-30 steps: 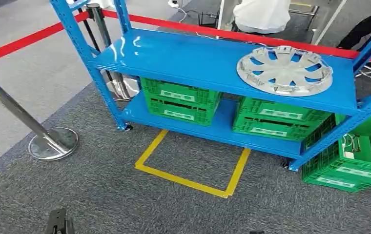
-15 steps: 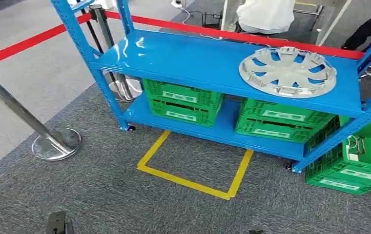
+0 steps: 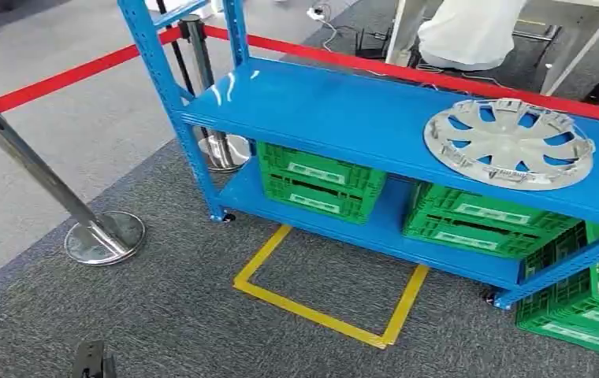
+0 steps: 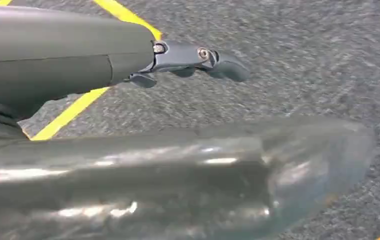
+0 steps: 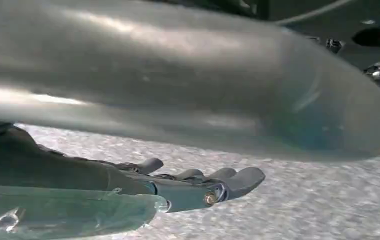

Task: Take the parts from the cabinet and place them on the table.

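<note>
The left robot hand [image 4: 188, 62] hangs down over the grey carpet [image 3: 162, 315] with its fingers loose and holding nothing. The right robot hand [image 5: 198, 185] hangs the same way, fingers a little curled but apart, with nothing in it.

The whole picture has slid since a second ago, so the robot's head has moved. The big blue cabinet [image 3: 344, 102] now sits more to the right and looks a bit nearer. Nothing on it has moved by itself. This looks like the robot walking up to the cabinet, so the task has only just begun.

The part to take is the silver wheel cover [image 3: 509, 143]. It lies flat on the top shelf, near the right end, and nothing touches it.

Under that shelf, two stacks of two green crates [image 3: 320, 181] sit on the low shelf. Another green crate [image 3: 580, 307] stands on the floor just beside the cabinet's right leg. A square of yellow tape [image 3: 328, 291] marks the carpet in front of the cabinet; it may be the place to stand.

A red rope [image 3: 68, 75] runs behind the cabinet. A shiny metal post [image 3: 36, 181] stands on the left, well apart from the yellow square. Someone in white [image 3: 470, 31] sits behind the rope.

Nothing blocks the way to the wheel cover. Both arms need to come up first.
</note>
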Available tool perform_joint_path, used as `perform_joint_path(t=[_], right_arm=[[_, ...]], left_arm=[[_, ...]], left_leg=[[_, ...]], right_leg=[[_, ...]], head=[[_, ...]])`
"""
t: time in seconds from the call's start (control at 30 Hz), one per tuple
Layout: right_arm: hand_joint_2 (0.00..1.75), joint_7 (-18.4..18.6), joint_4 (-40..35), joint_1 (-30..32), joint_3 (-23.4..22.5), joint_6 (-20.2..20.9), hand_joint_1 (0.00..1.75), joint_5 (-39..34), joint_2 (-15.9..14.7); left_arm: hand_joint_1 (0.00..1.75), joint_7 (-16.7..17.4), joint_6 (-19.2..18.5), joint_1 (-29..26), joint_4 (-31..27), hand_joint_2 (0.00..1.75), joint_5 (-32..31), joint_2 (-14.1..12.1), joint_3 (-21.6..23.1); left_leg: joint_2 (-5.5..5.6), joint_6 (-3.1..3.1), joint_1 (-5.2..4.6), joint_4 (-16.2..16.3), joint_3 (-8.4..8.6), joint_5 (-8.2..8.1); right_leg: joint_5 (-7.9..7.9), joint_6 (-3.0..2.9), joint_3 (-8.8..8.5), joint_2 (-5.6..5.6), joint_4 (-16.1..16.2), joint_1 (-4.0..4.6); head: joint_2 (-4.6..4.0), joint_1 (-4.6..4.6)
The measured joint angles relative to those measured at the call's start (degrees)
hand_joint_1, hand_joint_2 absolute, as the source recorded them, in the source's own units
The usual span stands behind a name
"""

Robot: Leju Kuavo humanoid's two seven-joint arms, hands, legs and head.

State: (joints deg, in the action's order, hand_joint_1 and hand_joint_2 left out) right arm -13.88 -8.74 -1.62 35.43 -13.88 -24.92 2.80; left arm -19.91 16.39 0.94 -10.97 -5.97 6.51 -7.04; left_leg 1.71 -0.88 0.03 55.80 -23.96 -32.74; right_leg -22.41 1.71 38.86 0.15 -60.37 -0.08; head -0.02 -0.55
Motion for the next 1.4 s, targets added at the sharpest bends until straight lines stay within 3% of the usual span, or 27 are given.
perform_joint_path(t=[0.03, 0.07, 0.13, 0.17, 0.2, 0.27, 0.3, 0.33, 0.37, 0.43, 0.47, 0.5, 0.53, 0.57, 0.6, 0.77, 0.87, 0.93, 0.97, 1.1, 1.13, 1.17, 1.23, 1.27, 1.3, 1.33, 1.4], right_arm=[[0.00, 0.02, -0.02, -0.26, 0.00, -0.02, 0.00, 0.02, 0.00], [0.00, 0.00, -0.02, -0.31, 0.00, 0.00, 0.00, -0.02, 0.02], [0.00, 0.00, -0.02, -0.47, -0.04, 0.33, 0.00, -0.09, 0.00], [0.00, 0.00, -0.02, -0.56, -0.07, 0.57, 0.00, -0.15, 0.00], [0.00, 0.02, -0.02, -0.67, -0.07, 0.88, 0.00, -0.22, 0.00], [0.00, 0.18, -0.02, -0.68, -0.09, 1.44, 0.00, -0.39, 0.00], [0.00, 0.22, -0.02, -0.57, -0.09, 1.53, 0.00, -0.46, 0.00], [0.00, 0.24, -0.02, -0.51, -0.09, 1.53, 0.00, -0.48, 0.00], [0.00, 0.26, -0.02, -0.50, -0.09, 1.53, 0.00, -0.50, 0.00], [0.00, 0.26, -0.02, -0.57, -0.09, 1.57, 0.00, -0.50, 0.02], [0.00, 0.26, 0.00, -0.58, -0.09, 1.57, 0.00, -0.52, 0.00], [0.00, 0.26, 0.00, -0.61, -0.11, 1.57, 0.00, -0.55, 0.00], [0.00, 0.32, 0.00, -0.70, -0.11, 1.57, 0.00, -0.57, 0.00], [0.00, 0.35, 0.00, -0.62, -0.11, 1.57, 0.00, -0.66, 0.00], [0.00, 0.33, 0.00, -0.51, -0.13, 1.57, 0.00, -0.63, 0.00], [0.00, 0.33, 0.00, -0.64, -0.13, 1.57, 0.00, -0.66, 0.00], [0.00, 0.33, 0.00, -0.66, -0.13, 1.57, 0.00, -0.66, 0.00], [0.00, 0.33, 0.00, -0.66, -0.13, 1.57, 0.00, -0.66, 0.00], [0.00, 0.33, 0.00, -0.66, -0.13, 1.62, 0.00, -0.66, 0.13], [0.00, 0.35, -0.02, -0.78, -0.18, 2.01, 0.00, -0.90, 0.13], [0.00, 0.33, -0.02, -0.81, -0.18, 2.23, 0.00, -1.05, 0.11], [0.00, 0.33, -0.02, -0.86, -0.20, 2.40, 0.00, -1.11, 0.11], [0.00, 0.33, -0.02, -0.78, -0.22, 2.64, 0.00, -1.18, 0.11], [0.00, 0.33, -0.02, -0.60, -0.26, 2.71, 0.00, -1.20, 0.11], [0.00, 0.33, -0.02, -0.52, -0.33, 2.71, 0.00, -1.20, 0.11], [0.00, 0.33, -0.02, -0.51, -0.44, 2.71, 0.00, -1.20, 0.11], [0.00, 0.33, -0.02, -0.48, -0.55, 2.71, 0.00, -1.27, 0.07]], left_arm=[[0.00, -0.02, 0.00, 0.07, 0.00, 0.00, 0.02, 0.04, -0.02], [0.00, -0.07, 0.00, 0.15, 0.00, 0.00, -0.02, 0.04, 0.00], [0.00, -0.09, 0.00, 0.50, 0.00, 0.00, 0.00, -0.02, 0.00], [0.00, -0.09, 0.00, 0.62, 0.00, 0.00, 0.00, 0.06, 0.00], [0.00, -0.07, 0.00, 0.67, 0.00, 0.00, 0.00, 0.11, 0.00], [0.00, 0.13, 0.00, 0.56, 0.02, 0.00, -0.02, 0.02, -0.02], [0.00, 0.18, 0.00, 0.43, 0.02, 0.00, -0.02, -0.02, -0.02], [0.00, 0.20, 0.00, 0.38, 0.02, 0.00, -0.02, -0.04, -0.04], [0.00, 0.22, 0.00, 0.35, 0.02, 0.00, -0.02, -0.09, -0.04], [0.00, 0.24, 0.00, 0.32, 0.02, 0.00, -0.02, -0.11, -0.04], [0.00, 0.26, -0.02, 0.18, 0.15, 0.00, -0.02, 0.00, -0.04], [0.00, 0.28, -0.02, 0.36, 0.18, 0.00, -0.02, -0.02, -0.04], [0.00, 0.31, -0.04, 0.33, 0.18, 0.00, -0.02, -0.02, -0.04], [0.00, 0.39, -0.02, 0.14, 0.18, 0.00, 0.00, 0.07, -0.07], [0.00, 0.39, -0.04, 0.14, 0.17, 0.00, -0.02, 0.11, -0.07], [0.00, 0.39, -0.04, 0.23, 0.17, 0.00, -0.02, 0.04, -0.07], [0.00, 0.39, -0.04, 0.28, 0.17, 0.00, -0.02, 0.00, -0.07], [0.00, 0.39, -0.04, 0.31, 0.17, 0.00, -0.02, -0.02, -0.07], [0.00, 0.39, -0.02, 0.31, 0.17, 0.00, -0.02, -0.11, -0.09], [0.00, 0.66, 0.00, 0.36, 0.17, 0.00, -0.11, -0.11, -0.09], [0.00, 0.72, 0.00, 0.35, 0.17, 0.00, -0.18, 0.07, -0.09], [0.00, 0.76, 0.00, 0.43, 0.17, 0.00, -0.22, -0.02, -0.09], [0.00, 1.07, 0.00, 0.65, 0.18, 0.00, -0.22, -0.07, -0.09], [0.00, 1.18, -0.02, 0.67, 0.17, 0.00, -0.22, -0.07, -0.09], [0.00, 1.31, -0.02, 0.64, 0.17, 0.00, -0.22, -0.04, -0.09], [0.00, 1.33, -0.02, 0.62, 0.17, 0.00, -0.20, 0.02, -0.09], [0.00, 1.51, -0.15, 0.63, 0.18, 0.00, -0.22, 0.09, -0.09]], left_leg=[[0.00, -0.41, 0.31, -0.61, 0.71, -0.41], [-0.03, -0.91, 0.34, 0.08, 0.98, 0.27], [-0.37, -1.40, 0.36, 2.82, -0.11, 1.09], [-0.81, -1.68, 0.32, 6.32, -2.04, 1.50], [-0.89, -1.98, 0.40, 10.20, -4.72, 0.59], [-0.90, -2.41, 0.49, 16.40, -10.17, -4.58], [-0.90, -2.60, 0.50, 17.09, -11.79, -5.79], [-0.91, -2.75, 0.53, 16.43, -12.62, -5.17], [-0.93, -2.84, 0.58, 14.02, -12.61, -2.51], [-1.16, -3.03, 0.82, 5.48, -10.83, 6.46], [-1.60, -3.25, 1.08, 2.20, -10.96, 9.61], [-1.77, -2.22, 0.99, 1.59, -11.07, 7.82], [-1.63, -1.71, 0.95, 1.75, -11.13, 8.80], [-1.59, -1.64, 1.21, 1.48, -11.11, 9.55], [-1.50, -1.81, 1.21, 1.48, -11.07, 9.43], [-1.31, -0.97, 0.97, 1.48, -10.94, 8.88], [-1.32, -0.66, 0.88, 1.48, -10.82, 8.68], [-1.31, -0.52, 0.68, 1.72, -10.82, 8.52], [-1.28, 0.12, 0.52, 1.85, -10.82, 8.32], [-1.52, 0.86, 0.89, 0.32, -9.74, 8.86], [-1.79, 0.98, 0.99, -0.17, -9.16, 8.91], [-2.00, 1.06, 1.00, -0.21, -8.97, 8.88], [-2.45, 1.21, 0.87, -0.21, -8.84, 8.66], [-2.56, 1.11, 0.87, -0.21, -8.81, 8.59], [-2.69, 0.96, 0.92, -0.20, -8.66, 8.50], [-2.84, 0.66, 1.06, -0.19, -8.45, 8.36], [-3.26, -0.17, 1.45, 0.00, -7.84, 7.93]], right_leg=[[-0.10, -0.29, -0.49, 0.05, 0.06, 0.40], [-0.16, -0.61, -0.79, 0.06, 0.40, 0.41], [-0.37, -1.24, -2.24, 0.01, 0.90, -0.02], [-0.74, -1.68, -2.92, -0.07, 1.15, -0.07], [-1.13, -1.85, -3.41, -0.10, 1.42, -0.09], [-2.26, -1.76, -4.56, -0.04, 1.58, -0.23], [-2.78, -1.72, -5.16, 0.00, 1.58, -0.32], [-3.29, -1.65, -5.87, 0.01, 1.58, -0.47], [-3.86, -1.51, -6.71, 0.03, 1.58, -0.65], [-4.98, -0.95, -8.21, 0.03, 1.59, -0.98], [-5.47, -0.50, -7.98, 0.05, 1.49, -0.69], [-5.81, -0.18, -8.31, 0.24, 1.16, -0.57], [-6.11, 0.24, -8.03, 0.24, 1.47, -0.48], [-6.49, 0.27, -8.05, 0.15, 1.39, -0.41], [-6.12, -0.80, -8.28, 0.15, 1.74, -0.35], [-6.08, -0.78, -9.11, 0.01, 3.01, -0.38], [-6.11, 0.56, -9.39, 0.00, 3.48, -0.48], [-5.99, 1.12, -9.47, 0.01, 3.86, -0.63], [-5.98, 1.92, -9.63, -0.03, 4.08, -0.85], [-6.14, 2.46, -10.11, 0.00, 4.07, -0.61], [-6.96, 2.41, -9.63, -0.16, 2.68, -0.64], [-9.01, 2.28, -7.88, -0.02, -0.75, -0.58], [-13.26, 2.34, -2.54, -0.01, -10.59, -0.64], [-14.08, 2.39, -0.24, -0.01, -14.33, -0.64], [-13.20, 2.44, 0.37, -0.04, -14.70, -0.74], [-10.92, 2.53, -0.41, -0.12, -12.28, -0.89], [-5.19, 2.75, -5.11, -1.15, -2.12, -1.27]], head=[[0.00, -0.19], [0.00, 0.03], [0.00, 0.07], [0.00, -0.34], [0.00, -0.30], [0.00, -0.28], [0.00, -0.37], [0.00, -0.32], [0.02, -0.30], [0.00, -0.28], [0.00, -0.74], [0.00, -1.02], [0.00, -0.70], [0.00, -0.79], [0.00, -0.55], [0.00, -0.41], [0.00, -0.46], [0.00, -0.46], [0.00, -0.52], [0.02, -0.50], [0.00, -0.35], [0.00, -0.09], [0.00, -0.11], [0.00, -0.09], [0.00, -0.04], [0.00, -0.11], [0.00, -0.09]])
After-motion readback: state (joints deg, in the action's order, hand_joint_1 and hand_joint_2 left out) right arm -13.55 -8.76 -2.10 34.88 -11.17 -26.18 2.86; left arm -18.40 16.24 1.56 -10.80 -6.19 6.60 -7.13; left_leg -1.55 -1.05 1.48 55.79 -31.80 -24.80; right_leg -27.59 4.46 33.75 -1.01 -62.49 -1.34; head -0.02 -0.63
